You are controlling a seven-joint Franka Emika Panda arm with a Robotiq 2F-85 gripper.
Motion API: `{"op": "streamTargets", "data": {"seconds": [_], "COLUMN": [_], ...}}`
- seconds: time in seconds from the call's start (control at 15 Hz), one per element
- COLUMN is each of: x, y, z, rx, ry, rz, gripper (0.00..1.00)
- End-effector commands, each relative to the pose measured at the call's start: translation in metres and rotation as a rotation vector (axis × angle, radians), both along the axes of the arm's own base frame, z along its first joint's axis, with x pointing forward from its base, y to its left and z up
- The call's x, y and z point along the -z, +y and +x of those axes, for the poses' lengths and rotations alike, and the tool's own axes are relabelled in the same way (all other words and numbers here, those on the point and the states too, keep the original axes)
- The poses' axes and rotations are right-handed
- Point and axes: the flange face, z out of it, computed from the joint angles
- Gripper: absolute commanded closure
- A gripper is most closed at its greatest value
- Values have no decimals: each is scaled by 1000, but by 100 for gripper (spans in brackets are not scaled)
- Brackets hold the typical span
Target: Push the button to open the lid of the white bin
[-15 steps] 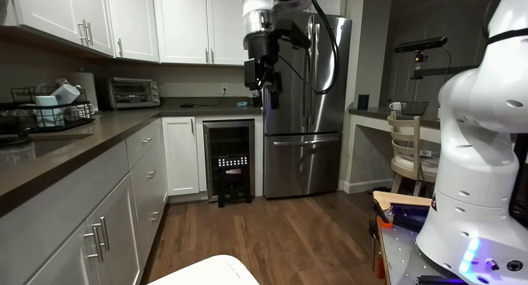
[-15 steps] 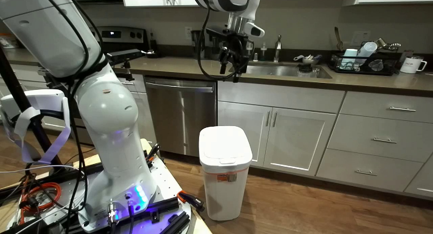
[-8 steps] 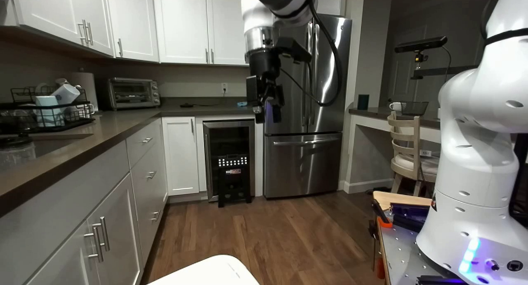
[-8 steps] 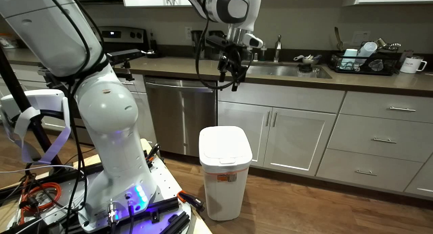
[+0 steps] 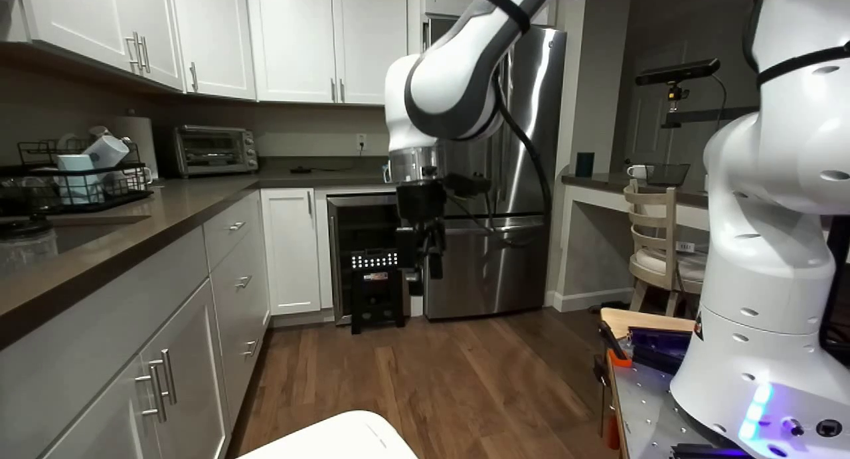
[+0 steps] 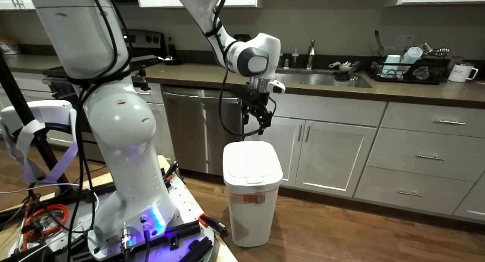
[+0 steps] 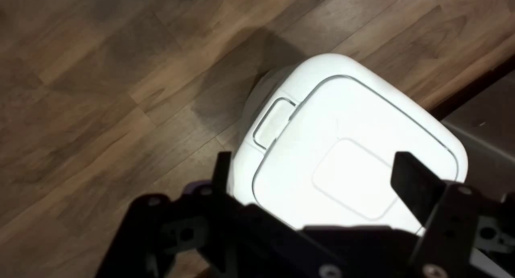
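Wrist view: tool (image 7: 312,165) spread above closed lid (image 7: 362,121). Exterior view: cable (image 6: 220,110) left of tool; beyond white bin (image 6: 251,220), dishwasher (image 6: 202,133) left, cabinets (image 6: 335,159) right.

In an exterior view we see the bin (image 6: 252,220) at lower centre, before the cupboards (image 6: 337,159), right of the robot base (image 6: 129,207). In the wrist view, the button (image 7: 274,123) sits at the upper-left edge of the lid (image 7: 354,121), the gripper (image 7: 313,163) below.

Fingers (image 6: 261,131) above the white bin (image 6: 252,216)
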Motion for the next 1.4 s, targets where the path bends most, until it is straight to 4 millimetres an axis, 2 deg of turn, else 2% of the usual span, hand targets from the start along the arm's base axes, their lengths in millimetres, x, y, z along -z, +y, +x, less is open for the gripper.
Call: {"op": "streamTargets", "data": {"seconds": [0.0,0.33,0.4,0.47,0.67,0.87,1.07,1.2,1.33], "x": [57,139,153,166,209,238,258,263,271], "y": [19,36,37,38,40,39,35,23,7], "z": [8,29,33,38,48,57,68,77,80], "rx": [-125,-255,-277,-294,-344,-387,-418,-410,-404], "ry": [-29,-26,-23,-17,16,40,37,19,11], "rz": [-11,-9,-5,-2,-3,-18,-24,6,37], "gripper": [0,0,5,18,37,58,78,91,95]}}
